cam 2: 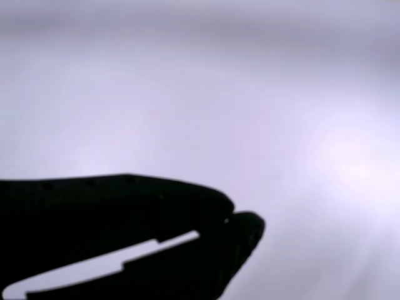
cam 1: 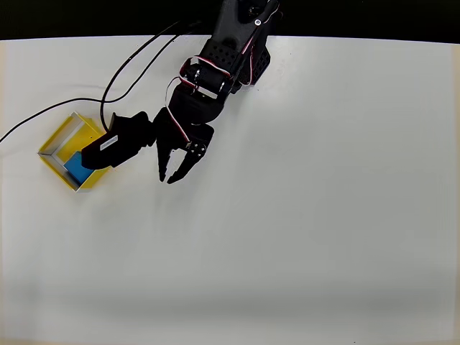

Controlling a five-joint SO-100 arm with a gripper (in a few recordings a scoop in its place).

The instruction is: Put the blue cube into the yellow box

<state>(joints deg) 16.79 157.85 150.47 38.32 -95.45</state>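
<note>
In the wrist view, closest to the camera, the black gripper [cam 2: 240,228] fills the lower left as a dark silhouette. Its two fingers meet at their tips, with a thin sliver of pale light showing between them further back, and nothing is held between them. Behind it lies the white table [cam 2: 250,94], blurred and softly lit with a lilac cast.

In the overhead view, the gripper [cam 1: 171,176] hangs over bare table in the upper left quarter of the picture, its closed tips pointing down and slightly left. A second black part of the arm (it carries a small white label) reaches left from the wrist towards the yellow box [cam 1: 56,136] and overlaps its right edge. The box is a shallow square tray with pale rims, sitting turned like a diamond near the left edge of the table [cam 1: 302,237]. The blue cube [cam 1: 74,167] lies inside the box, in its lower right part, partly covered by that black arm part. The gripper tips are to the right of the box and well apart from the cube.

Further back, the black arm [cam 1: 223,65] rises to its base at the far edge of the table, with red and white wires along it. Two thin black cables [cam 1: 122,68] curve across the table from there towards the left side
</note>
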